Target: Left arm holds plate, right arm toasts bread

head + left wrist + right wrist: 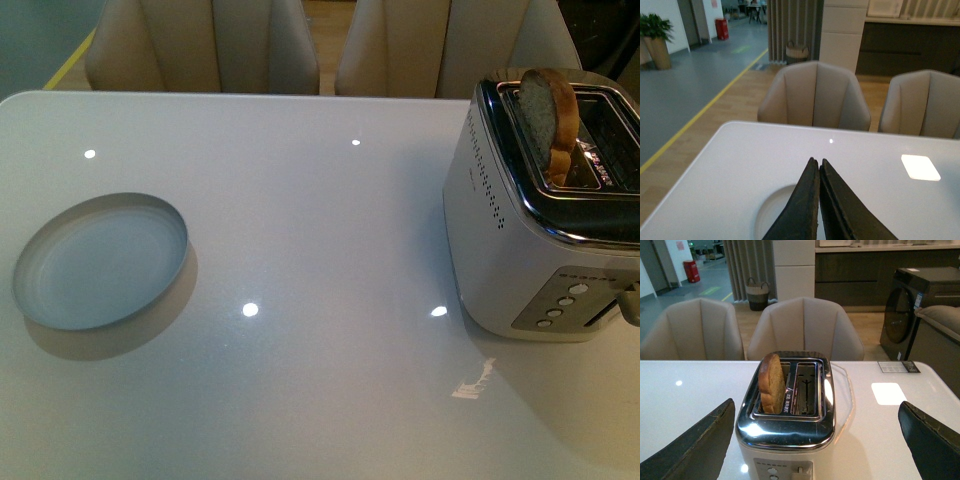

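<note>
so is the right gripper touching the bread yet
Apart. The right wrist view shows the right gripper wide open, fingers either side of the toaster, clear of the bread.

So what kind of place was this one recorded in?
Probably an open-plan showroom or office dining area, not a home: a white table with a toaster, padded chairs, and beyond them a yellow floor line and a long hall.

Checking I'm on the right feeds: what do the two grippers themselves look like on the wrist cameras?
The left gripper has two black, matte, slightly textured fingers tapering to narrow pointed tips. The right gripper shows the same dark, wedge-shaped fingers, faintly scuffed along the edges. No cables, markings or sleeves are visible on either.
</note>
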Robot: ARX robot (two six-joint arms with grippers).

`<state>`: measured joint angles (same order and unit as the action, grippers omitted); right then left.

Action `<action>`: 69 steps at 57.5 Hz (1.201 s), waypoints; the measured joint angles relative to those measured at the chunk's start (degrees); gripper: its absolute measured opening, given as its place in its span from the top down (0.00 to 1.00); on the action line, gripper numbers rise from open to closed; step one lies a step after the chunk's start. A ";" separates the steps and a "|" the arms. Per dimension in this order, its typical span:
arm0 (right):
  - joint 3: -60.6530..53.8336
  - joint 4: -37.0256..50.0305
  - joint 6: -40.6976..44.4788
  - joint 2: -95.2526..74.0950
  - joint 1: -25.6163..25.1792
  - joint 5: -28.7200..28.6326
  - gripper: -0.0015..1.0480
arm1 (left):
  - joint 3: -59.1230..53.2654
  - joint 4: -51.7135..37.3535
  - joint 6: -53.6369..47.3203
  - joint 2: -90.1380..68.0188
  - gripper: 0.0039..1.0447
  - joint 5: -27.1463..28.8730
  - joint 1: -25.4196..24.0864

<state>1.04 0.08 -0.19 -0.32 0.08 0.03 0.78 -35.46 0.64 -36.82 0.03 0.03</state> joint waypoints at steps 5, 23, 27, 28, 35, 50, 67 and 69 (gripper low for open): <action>0.00 0.00 0.02 0.00 0.00 0.04 0.09 | 0.00 3.06 0.00 3.63 0.97 -0.02 0.00; 0.00 0.00 0.02 0.00 0.00 0.04 0.09 | -0.02 13.75 0.00 14.99 0.97 -0.02 0.00; 0.00 0.00 0.02 0.00 0.00 0.04 0.09 | -0.02 15.98 0.00 17.38 0.97 -0.02 0.00; 0.00 0.00 0.02 0.00 0.00 0.04 0.09 | -0.02 16.61 0.00 18.01 0.97 -0.02 0.00; 0.00 0.00 0.00 0.00 0.00 0.04 0.09 | -0.02 20.50 0.00 21.90 0.97 -0.02 0.00; 0.00 0.00 0.02 0.00 0.00 0.04 0.09 | -0.02 25.05 0.00 26.40 0.97 -0.02 0.00; 0.00 0.00 0.02 0.00 0.00 0.02 0.09 | -0.02 35.34 -0.02 36.44 0.97 -0.02 0.00; 0.00 0.00 0.00 0.00 0.00 0.02 0.09 | 0.00 35.39 -0.02 36.44 0.97 -0.02 0.00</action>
<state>1.04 0.08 -0.19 -0.32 0.08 0.05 0.78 -0.08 0.62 -0.38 0.01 0.03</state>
